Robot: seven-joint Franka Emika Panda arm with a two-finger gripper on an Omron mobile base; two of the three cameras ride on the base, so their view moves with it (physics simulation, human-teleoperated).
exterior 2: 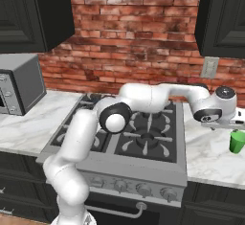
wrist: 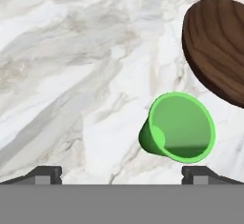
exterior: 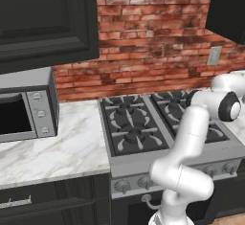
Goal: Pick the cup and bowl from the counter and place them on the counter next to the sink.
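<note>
A green cup (wrist: 178, 127) stands upright on the white marble counter (wrist: 71, 75), just above and right of centre between my fingertips in the hand view. My gripper (wrist: 124, 174) hangs over it, open, with nothing between its fingers. The dark brown wooden bowl (wrist: 217, 46) lies on the counter beyond the cup, at the upper right, cut off by the frame edge. In the right base view the cup (exterior 2: 236, 141) sits on the counter (exterior 2: 210, 157) right of the stove, directly below my wrist (exterior 2: 217, 110). The sink is out of view.
A black gas stove (exterior 2: 143, 133) sits between two stretches of counter, and my arm reaches across it to the right. A microwave (exterior: 24, 109) stands on the left counter. The brick wall carries an outlet (exterior 2: 209, 67), and dark upper cabinets (exterior 2: 222, 13) hang above.
</note>
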